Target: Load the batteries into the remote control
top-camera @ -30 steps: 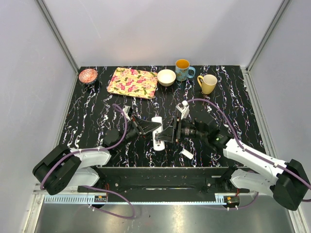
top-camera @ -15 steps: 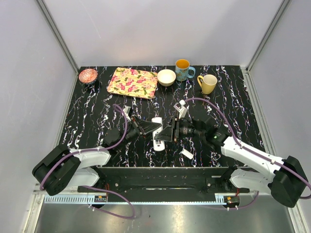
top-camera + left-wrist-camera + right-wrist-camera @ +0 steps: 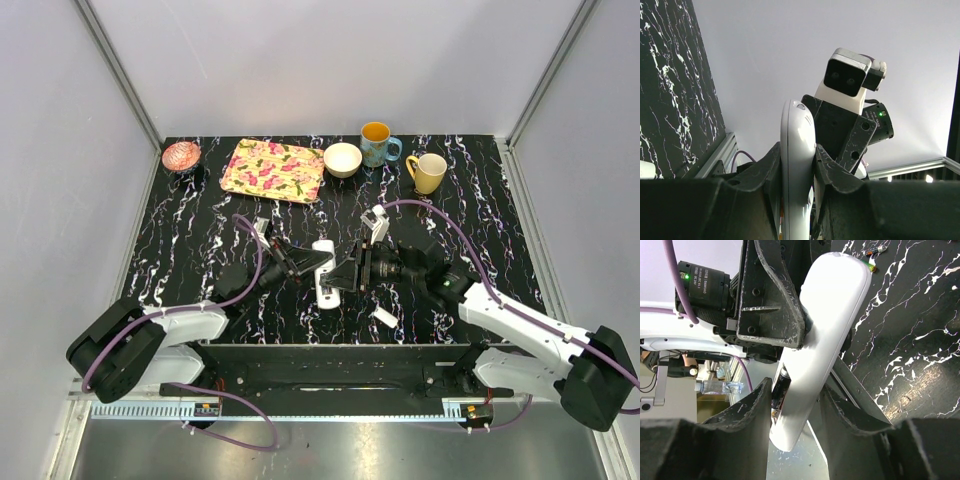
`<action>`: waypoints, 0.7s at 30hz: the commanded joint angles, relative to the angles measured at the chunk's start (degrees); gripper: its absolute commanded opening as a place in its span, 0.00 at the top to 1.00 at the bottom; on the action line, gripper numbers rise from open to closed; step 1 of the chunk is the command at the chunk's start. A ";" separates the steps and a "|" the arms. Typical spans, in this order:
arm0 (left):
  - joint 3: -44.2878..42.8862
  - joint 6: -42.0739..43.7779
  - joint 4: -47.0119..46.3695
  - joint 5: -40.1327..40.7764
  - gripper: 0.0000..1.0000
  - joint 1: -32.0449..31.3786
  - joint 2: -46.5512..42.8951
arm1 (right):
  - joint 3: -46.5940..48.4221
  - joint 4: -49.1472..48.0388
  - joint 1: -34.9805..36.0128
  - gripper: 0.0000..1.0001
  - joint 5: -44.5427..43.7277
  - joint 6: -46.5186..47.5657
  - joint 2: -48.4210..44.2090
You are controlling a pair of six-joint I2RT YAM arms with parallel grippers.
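**Two grippers meeting at a raised remote control, mid-table**

Overhead view: a slim white plastic remote control [image 3: 324, 272] with rounded ends is held above the black, white-veined marble-pattern table [image 3: 480, 200], near its front centre. It lies between the two arms. The left gripper [image 3: 311, 262] reaches in from the left and the right gripper [image 3: 344, 277] from the right.

Left wrist view: the left gripper's two black fingers [image 3: 765, 170] are clamped on the long sides of the remote control. Its rounded tip rises clear of them, and the right arm's wrist camera housing [image 3: 847, 74] is close behind.

Right wrist view: the right gripper's fingers [image 3: 751, 412] stand part-way closed on either side of the other end of the remote control. A dark cylindrical battery [image 3: 781, 389] lies along the remote's edge, beside the left-hand finger. Whether these fingers press on the remote or only bracket it cannot be told. A small loose battery [image 3: 876, 250] lies on the table beyond the remote's far end.

On the table just in front of the right gripper lies a small loose white rectangular cover piece [image 3: 385, 317].

Along the far edge, left to right:
- a pink patterned bowl [image 3: 181, 155]
- a floral rectangular tray [image 3: 272, 169]
- a cream bowl [image 3: 342, 159]
- a blue mug [image 3: 377, 145] with an orange interior
- a yellow mug [image 3: 428, 172]
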State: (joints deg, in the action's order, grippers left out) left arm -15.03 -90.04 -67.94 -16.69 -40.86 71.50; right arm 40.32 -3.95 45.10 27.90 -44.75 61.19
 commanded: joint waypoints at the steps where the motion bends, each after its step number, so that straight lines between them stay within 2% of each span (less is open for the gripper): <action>1: -5.36 -4.62 -27.42 -0.19 1.00 -0.18 -1.81 | -0.50 4.56 -0.19 0.82 -4.26 3.18 1.30; 6: -5.71 -4.44 -27.42 0.08 1.00 -0.53 -1.37 | -0.41 4.56 -0.19 0.79 -3.91 2.39 2.00; 12: -6.68 -4.44 -27.42 0.25 1.00 -0.89 -1.54 | -1.29 1.75 -0.19 0.88 -4.35 1.78 2.53; 15: -7.12 -4.62 -27.42 0.17 1.00 -1.06 -1.54 | -1.91 0.78 -0.19 1.00 -4.69 1.42 3.06; 21: -7.21 -4.71 -27.42 0.43 1.00 -1.41 -2.07 | -2.35 0.69 -0.19 1.00 -6.27 1.16 3.85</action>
State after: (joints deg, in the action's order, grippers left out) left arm -17.45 -90.00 -66.04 -16.58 -40.93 71.53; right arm 40.14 -8.16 45.10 27.51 -45.52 62.46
